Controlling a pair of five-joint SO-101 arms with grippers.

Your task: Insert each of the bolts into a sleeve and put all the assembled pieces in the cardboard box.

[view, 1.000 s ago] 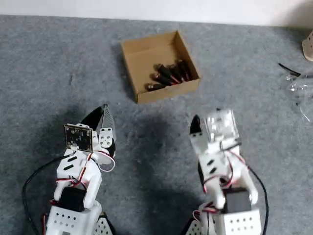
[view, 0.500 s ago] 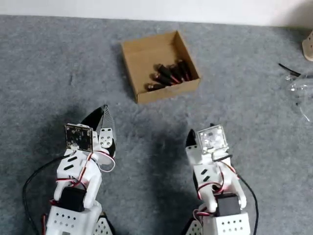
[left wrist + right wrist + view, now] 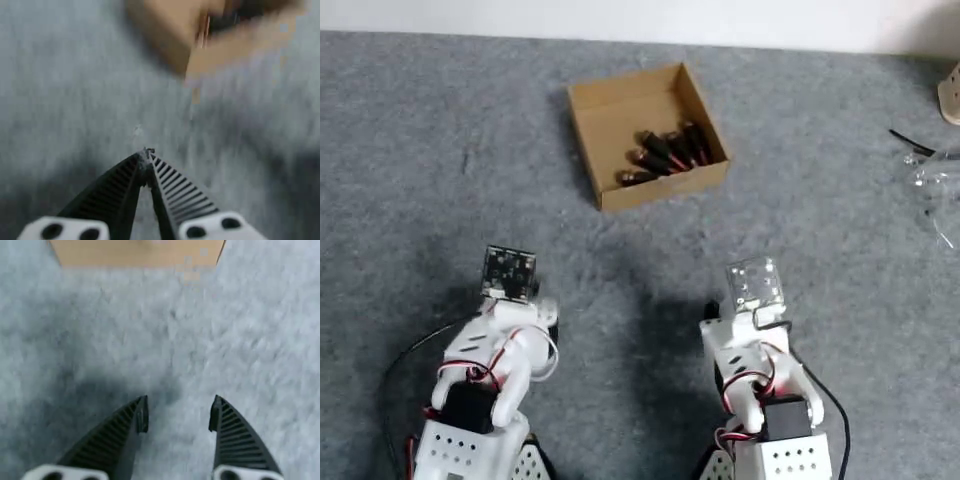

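Surface: grey fibrous table covering (image 3: pixel 420 150), with a white wall strip (image 3: pixel 620 18) along its far edge.
Container: open brown cardboard box (image 3: pixel 610 115), far centre of the table, set at a slight angle, well apart from both arms.
Contents: several dark cylindrical pieces with red bands (image 3: pixel 665 152), lying side by side in the box's right near part; the exact count cannot be told. The left part of the box floor is bare.
Left gripper (image 3: pixel 148 155): black ribbed fingers pressed together at the tips, nothing between them, above the covering at near left.
Right gripper (image 3: pixel 178 415): fingers spread apart, nothing between them, above the covering at near right.
Far right: clear plastic wrap with a black wire (image 3: pixel 928 170).
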